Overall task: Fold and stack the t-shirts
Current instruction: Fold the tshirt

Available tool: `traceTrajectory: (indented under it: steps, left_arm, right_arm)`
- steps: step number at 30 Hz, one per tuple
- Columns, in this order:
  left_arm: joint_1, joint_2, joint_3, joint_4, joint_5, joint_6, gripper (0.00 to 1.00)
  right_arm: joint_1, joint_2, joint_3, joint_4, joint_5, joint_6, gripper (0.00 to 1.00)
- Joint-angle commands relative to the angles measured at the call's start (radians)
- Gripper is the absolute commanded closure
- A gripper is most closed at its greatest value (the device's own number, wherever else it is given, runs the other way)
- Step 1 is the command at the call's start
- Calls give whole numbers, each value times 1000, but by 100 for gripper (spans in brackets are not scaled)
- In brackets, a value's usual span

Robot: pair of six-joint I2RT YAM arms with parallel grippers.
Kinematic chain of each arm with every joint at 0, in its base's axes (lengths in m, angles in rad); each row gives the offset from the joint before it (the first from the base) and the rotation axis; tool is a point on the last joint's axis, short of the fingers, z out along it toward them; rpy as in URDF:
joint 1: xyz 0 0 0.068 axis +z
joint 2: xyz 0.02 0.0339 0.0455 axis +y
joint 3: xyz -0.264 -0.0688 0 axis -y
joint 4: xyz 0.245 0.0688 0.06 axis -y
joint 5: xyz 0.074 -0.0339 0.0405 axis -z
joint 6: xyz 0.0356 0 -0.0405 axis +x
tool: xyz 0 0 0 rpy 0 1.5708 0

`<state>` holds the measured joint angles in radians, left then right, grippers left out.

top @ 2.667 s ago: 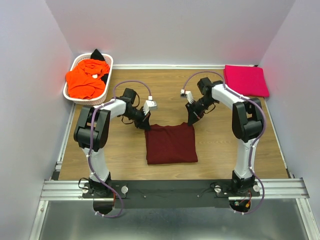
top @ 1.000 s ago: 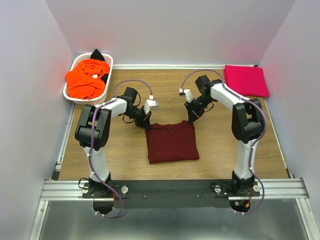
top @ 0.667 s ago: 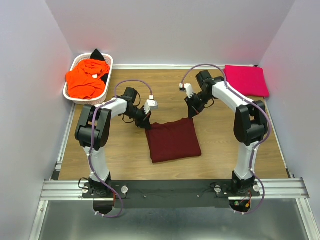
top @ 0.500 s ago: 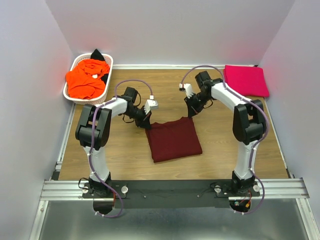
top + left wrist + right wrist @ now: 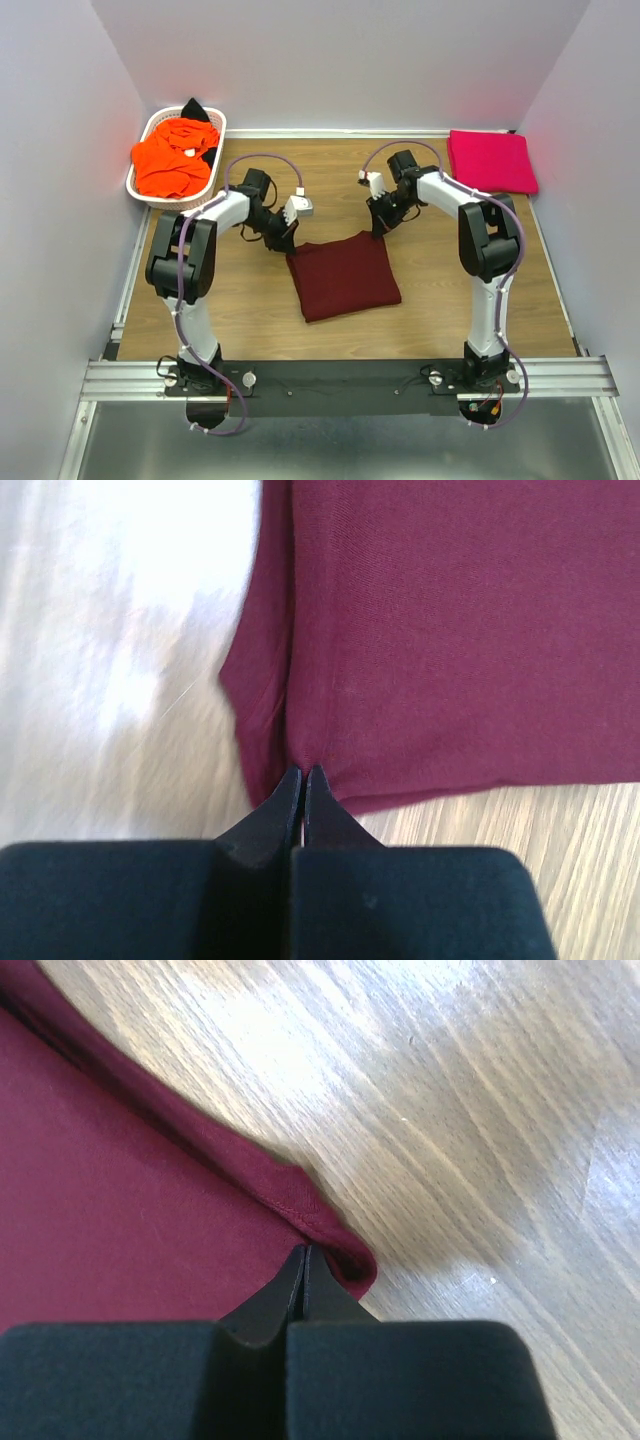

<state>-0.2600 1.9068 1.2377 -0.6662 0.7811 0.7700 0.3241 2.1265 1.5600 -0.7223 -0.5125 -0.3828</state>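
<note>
My left gripper [image 5: 303, 772] was pinched shut, its two black tips meeting on the near hem of the maroon t-shirt [image 5: 450, 630], right where a folded-under edge ran up the frame in the left wrist view. My right gripper [image 5: 304, 1250] was closed in the same way, its tips nipping a rolled corner of that cloth low in the middle of the right wrist view, with a stitched hem running off to the upper left. These two close views showed the bite on the fabric, which the top camera could not, since from above both grippers looked like small dark shapes at the shirt's two far corners. The top view gave what the wrists missed: the whole folded maroon t-shirt lay as a rough square, turned slightly askew, in the middle of the wooden table [image 5: 250, 300], between my two arms. Only bare, brightly lit wood showed beside the cloth in either wrist view. Farther out, a folded pink t-shirt [image 5: 491, 160] lay flat in the upper right corner of the table, well apart from the maroon one. In the upper left stood a white basket [image 5: 170, 199] holding a crumpled orange t-shirt [image 5: 172, 160], with a bit of a black t-shirt [image 5: 193, 108] poking up behind it. My own arms hid part of the table on the far side of the shirt.
</note>
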Motion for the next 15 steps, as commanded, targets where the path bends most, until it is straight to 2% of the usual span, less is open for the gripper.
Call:
traceTrajectory:
  steps: [1,7,15]
  left_arm:
    - [47,-60,63,-102,-60,55,100]
    - [126,-14,141,-110,-66,69,100]
    - [134,130,259,-40,-69,13,100]
  right_arm:
    - [0,58,-58,81,141,-27,99]
    - [0,50,-60,84,144,-30,99]
    - [0,24,-43,83,92,-7,99]
